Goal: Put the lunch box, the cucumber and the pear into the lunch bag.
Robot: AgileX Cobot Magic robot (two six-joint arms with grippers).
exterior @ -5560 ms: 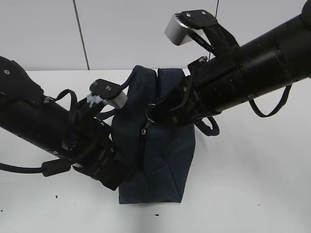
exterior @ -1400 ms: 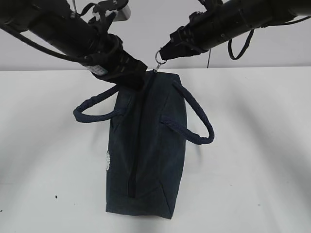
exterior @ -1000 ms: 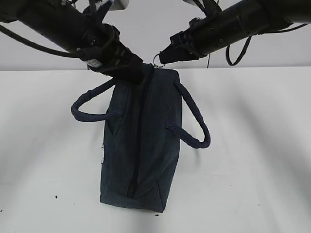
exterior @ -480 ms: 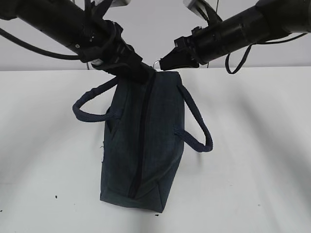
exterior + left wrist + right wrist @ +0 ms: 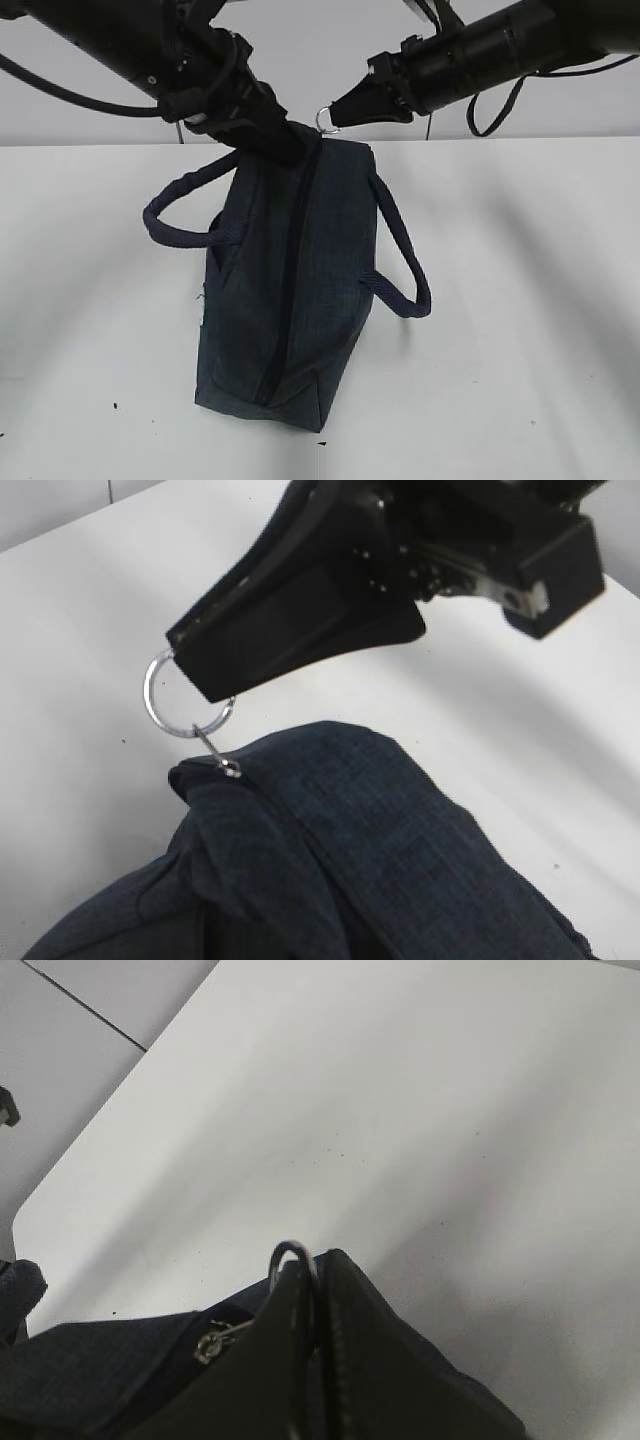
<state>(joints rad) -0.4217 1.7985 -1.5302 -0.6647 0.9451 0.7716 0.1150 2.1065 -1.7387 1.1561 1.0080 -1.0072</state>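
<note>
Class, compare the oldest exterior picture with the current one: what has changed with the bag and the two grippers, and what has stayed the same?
Both arms moved toward the far end of the lunch bag, whose zipper, gaping before, now runs closed. The right gripper still pinches the metal ring pull; the left gripper still grips the fabric. The bag remains on the white table.

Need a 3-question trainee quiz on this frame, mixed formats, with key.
1. True or false: the right gripper is shut on the metal ring pull.
2. Where does the left gripper meet the lunch bag? A) the far top end B) a handle C) the near bottom corner
3. Fill in: the bag's two handles hang ____, held by no gripper.

Key: 1 true. 2 A. 3 free.
</note>
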